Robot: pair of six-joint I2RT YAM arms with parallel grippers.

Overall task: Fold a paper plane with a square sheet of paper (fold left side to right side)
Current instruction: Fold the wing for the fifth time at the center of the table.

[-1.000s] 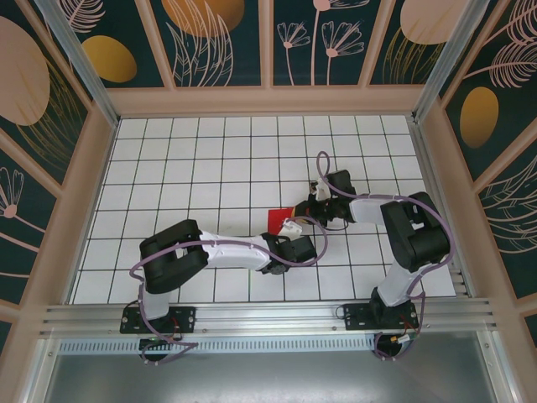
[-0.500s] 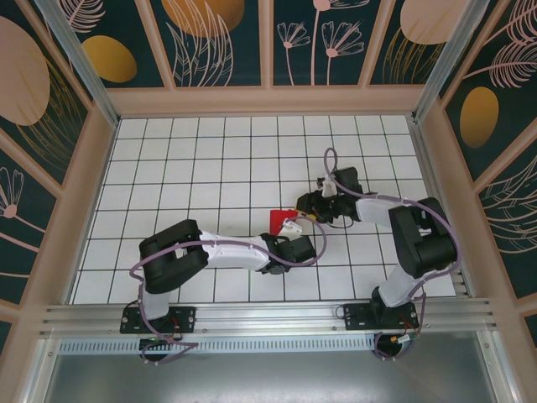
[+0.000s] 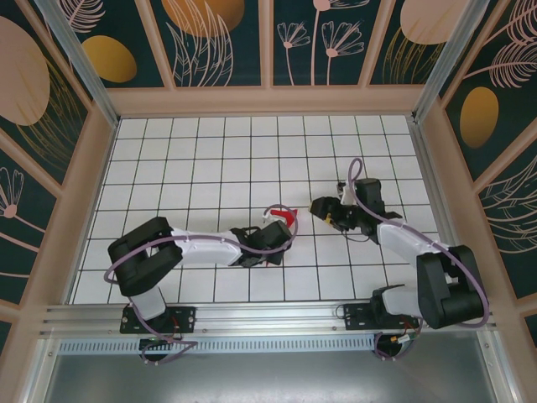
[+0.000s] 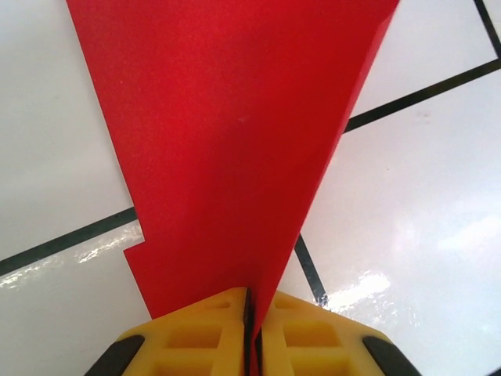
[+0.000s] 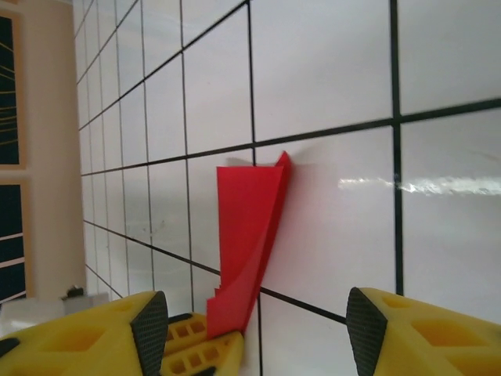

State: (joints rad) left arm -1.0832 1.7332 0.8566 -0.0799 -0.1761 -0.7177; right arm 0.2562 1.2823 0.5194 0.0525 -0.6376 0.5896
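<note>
Paper plane [image 4: 235, 141] pinched in closed left tool [image 4: 252, 305]; right tool [image 5: 254, 321] wide open.

Pair of table-mounted arms, white and black, with yellow fingers.

Left arm [image 3: 205, 249] and right arm [image 3: 403, 241]: smooth white tube-shaped links set between bulky black joint housings, each on a black base plate [image 3: 159, 320] with small fittings. A thin purple-grey cable [image 3: 113, 267] runs along the outside of each arm in loose loops. Left gripper [image 4: 252, 298]: two fingers [image 4: 203, 337] of bright yellow moulded plastic, with shallow rectangular recesses on the faces and dark grey rounded patches [image 4: 117, 356] at the outer corners. Right gripper [image 5: 254, 301]: the same yellow fingers [image 5: 427, 337], each with a black rounded pad [image 5: 358, 319] on its inner edge.
</note>
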